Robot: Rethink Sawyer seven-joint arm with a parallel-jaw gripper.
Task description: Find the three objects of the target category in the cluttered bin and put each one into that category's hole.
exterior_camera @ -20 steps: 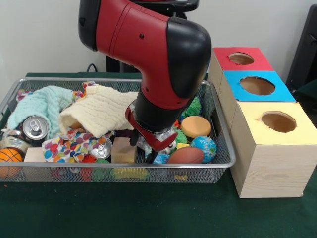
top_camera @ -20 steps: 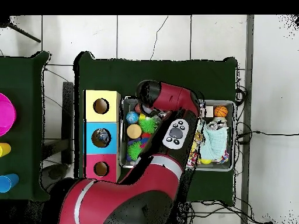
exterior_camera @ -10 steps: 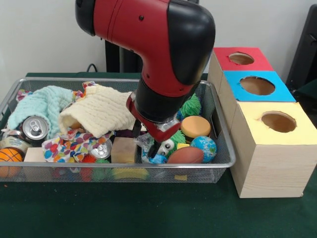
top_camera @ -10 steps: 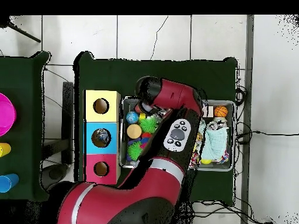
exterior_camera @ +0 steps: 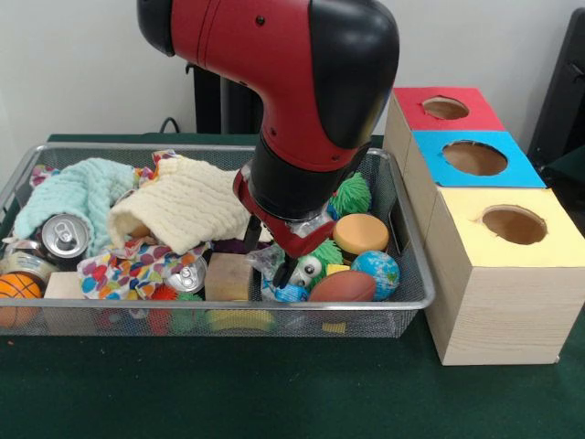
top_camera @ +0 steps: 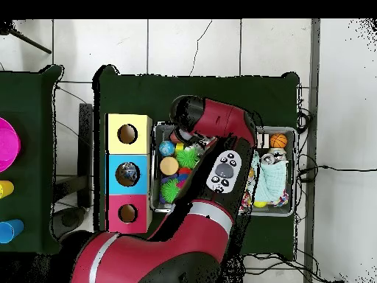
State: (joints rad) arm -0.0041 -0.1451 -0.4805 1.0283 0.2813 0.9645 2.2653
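From my station the desk (exterior_camera: 228, 393) shows a dark green cloth cover, and behind it a plain pale wall (exterior_camera: 82, 73) fills the front view, evenly lit. A dark upright post (exterior_camera: 208, 105) stands against that wall, and a black panel (exterior_camera: 569, 91) cuts in at the right edge. Looking straight down, I see the floor (top_camera: 221, 44) laid in large light tiles with thin dark joints. Black cables (top_camera: 324, 168) trail over the tiles beside the desk. A second green-covered desk (top_camera: 29, 96) stands at the left edge.
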